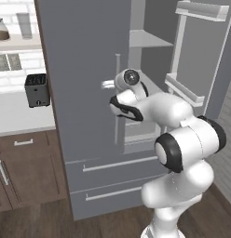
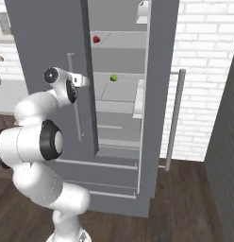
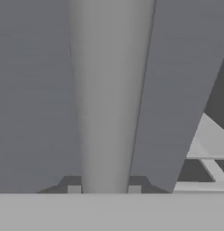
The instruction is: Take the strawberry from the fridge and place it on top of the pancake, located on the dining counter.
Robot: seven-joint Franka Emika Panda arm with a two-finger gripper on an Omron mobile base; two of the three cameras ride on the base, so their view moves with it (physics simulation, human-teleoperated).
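Gripping the left door's handle

Jaws clamping shut around the long thin silver handle of the tall grey fridge, apparently for swinging that door open.

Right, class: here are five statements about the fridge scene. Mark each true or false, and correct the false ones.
1. The gripper is shut on the left door handle of the fridge. True.
2. The right fridge door is closed. False: it stands open, showing the shelves.
3. The strawberry sits on a higher shelf than the small green item. True.
4. The strawberry is already held by the gripper. False: it lies on its shelf, apart from the gripper.
5. A dark toaster stands on the counter left of the fridge. True.
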